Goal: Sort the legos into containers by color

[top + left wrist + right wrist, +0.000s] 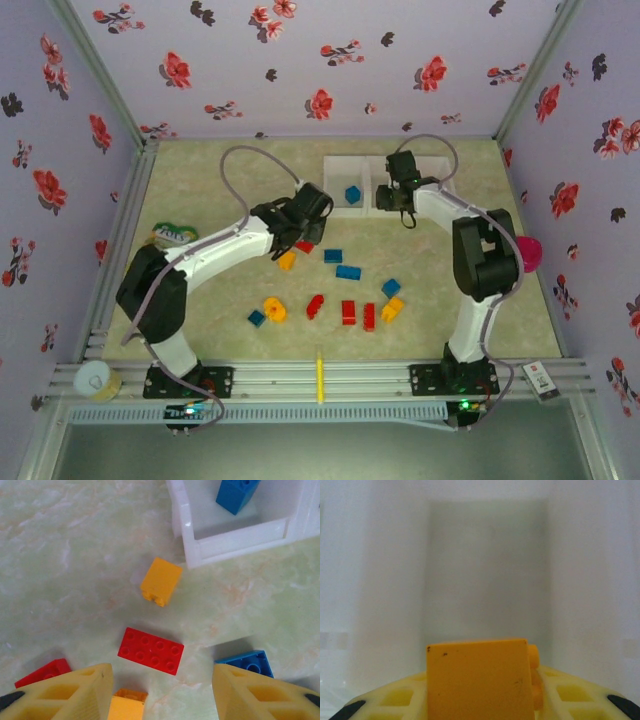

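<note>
- Orange-yellow lego [477, 680] was pinched between the right gripper's [401, 196] yellow fingers [580, 697], with blurred white bin wall behind it.
- Right gripper hung over the containers [338, 172] at the far side of the table [200, 180], roughly above the middle bin. Could not tell exactly which compartment.
- Blue brick in bin [237, 494] sat in the left-hand compartment, tilted, apart from the near wall.
- Left gripper [161, 682] was spread wide with nothing clamped, pointing down at loose bricks just in front of the bins.
- Red two-by-four brick [151, 650] lay flat, studs up, ahead of the gap between the left fingers [65, 695] and not touching either.
- Small orange brick [161, 581] stood further out, near the bin corner but apart from it.
- Second orange brick [127, 705] lay low in the left wrist view, just beside the inner face of one finger. Contact could not be told.
- Blue loose brick [245, 662] sat just past the other fingertip, and a red edge brick [42, 672] sat outside the first finger.
- The top view showed more legos scattered mid-table, well apart from the bins: blue flat brick [348, 272], red pair [358, 314], orange round-ish piece [273, 309], small blue piece [257, 318].
- Yellow stick [320, 378] lay on the near rail between the arm bases.
- Snack packet [172, 234] lay at the table's left edge.
</note>
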Action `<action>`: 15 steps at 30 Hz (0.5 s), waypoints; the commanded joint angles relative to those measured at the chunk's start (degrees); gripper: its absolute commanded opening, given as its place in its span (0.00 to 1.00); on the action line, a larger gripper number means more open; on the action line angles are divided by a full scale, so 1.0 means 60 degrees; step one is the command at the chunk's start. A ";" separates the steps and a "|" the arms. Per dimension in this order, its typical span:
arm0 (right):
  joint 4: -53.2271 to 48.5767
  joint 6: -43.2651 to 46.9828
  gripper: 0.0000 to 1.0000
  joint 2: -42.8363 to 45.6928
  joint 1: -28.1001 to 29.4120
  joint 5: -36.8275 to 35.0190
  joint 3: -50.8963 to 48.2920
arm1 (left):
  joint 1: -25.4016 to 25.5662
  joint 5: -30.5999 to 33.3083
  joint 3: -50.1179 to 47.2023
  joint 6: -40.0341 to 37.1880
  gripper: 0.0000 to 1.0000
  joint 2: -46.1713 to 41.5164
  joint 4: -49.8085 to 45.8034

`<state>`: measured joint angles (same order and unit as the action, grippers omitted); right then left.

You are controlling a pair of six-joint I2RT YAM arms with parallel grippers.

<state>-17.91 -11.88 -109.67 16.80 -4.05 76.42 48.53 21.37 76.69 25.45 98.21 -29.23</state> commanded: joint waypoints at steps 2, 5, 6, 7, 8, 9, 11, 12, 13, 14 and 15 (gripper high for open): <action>-0.0075 -0.0271 0.42 -0.0188 -0.0070 0.0247 0.0359 | 0.0188 -0.0067 0.0216 0.0307 0.55 0.0226 -0.0405; -0.0070 -0.0290 0.44 -0.0259 -0.0060 0.0250 0.0406 | 0.0263 -0.0061 0.0214 0.0371 0.58 0.0242 -0.0430; -0.0085 -0.0290 0.45 -0.0271 -0.0068 0.0251 0.0428 | 0.0278 -0.0063 0.0218 0.0397 0.59 0.0239 -0.0438; -0.0103 -0.0291 0.46 -0.0265 -0.0068 0.0251 0.0435 | 0.0275 -0.0060 0.0213 0.0419 0.60 0.0251 -0.0469; -0.0093 -0.0291 0.47 -0.0231 -0.0065 0.0244 0.0434 | 0.0298 -0.0070 0.0232 0.0457 0.61 0.0257 -0.0506; -0.0097 -0.0280 0.47 -0.0216 -0.0083 0.0229 0.0432 | 0.0292 -0.0061 0.0233 0.0510 0.62 0.0267 -0.0545; -0.0112 -0.0289 0.48 -0.0154 -0.0076 0.0221 0.0436 | 0.0331 -0.0114 0.0253 0.0623 0.62 0.0296 -0.0633; -0.0129 -0.0289 0.49 -0.0128 -0.0075 0.0206 0.0449 | 0.0362 -0.0143 0.0245 0.0662 0.62 0.0302 -0.0662; -0.0145 -0.0277 0.49 -0.0105 -0.0078 0.0200 0.0456 | 0.0390 -0.0152 0.0270 0.0749 0.62 0.0326 -0.0722; -0.0170 -0.0263 0.49 -0.0077 -0.0077 0.0195 0.0454 | 0.0405 -0.0183 0.0272 0.0827 0.63 0.0365 -0.0745; -0.0182 -0.0249 0.49 -0.0063 -0.0082 0.0179 0.0447 | 0.0434 -0.0233 0.0289 0.0867 0.63 0.0399 -0.0769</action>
<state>-17.96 -12.64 -110.34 16.75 -2.96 77.65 50.28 20.78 76.73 28.45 99.39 -32.08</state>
